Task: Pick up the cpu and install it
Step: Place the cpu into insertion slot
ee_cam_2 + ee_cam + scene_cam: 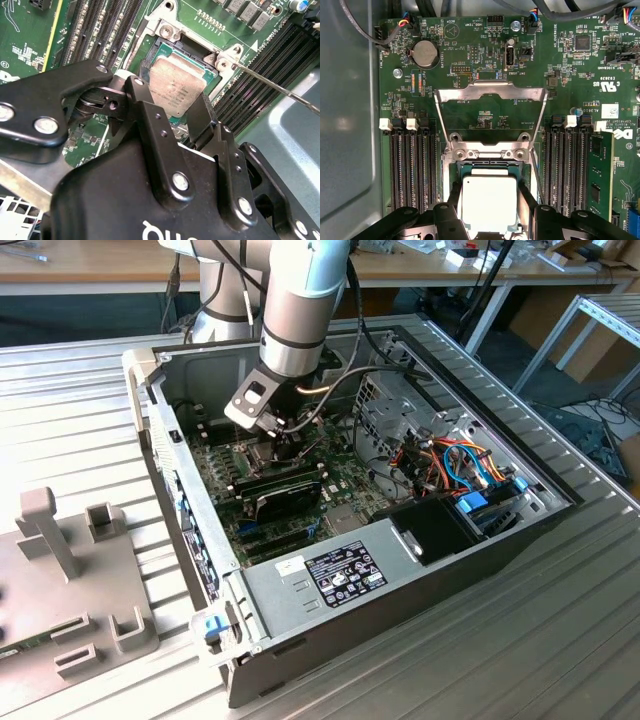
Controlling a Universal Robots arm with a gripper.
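Observation:
The cpu point(489, 202), a flat square chip with a dull silver top, lies level over the motherboard socket point(456, 172) in both wrist views, and its top point(172, 82) is bare. My gripper point(489, 200) reaches down into the open computer case point(185, 510), with a black finger point(455, 200) against one side of the chip and the other finger point(525, 200) against the opposite side. The gripper point(172, 97) is shut on the cpu. In the exterior view the gripper point(285, 445) sits low over the board, hiding the chip.
The socket's metal frame point(490, 92) stands hinged open beyond the chip, and its thin lever point(275, 85) sticks out sideways. Memory slots point(410, 170) flank the socket, with one stick point(597, 175) fitted. A power supply point(340, 575) and cable bundle point(450, 465) fill the case's near side.

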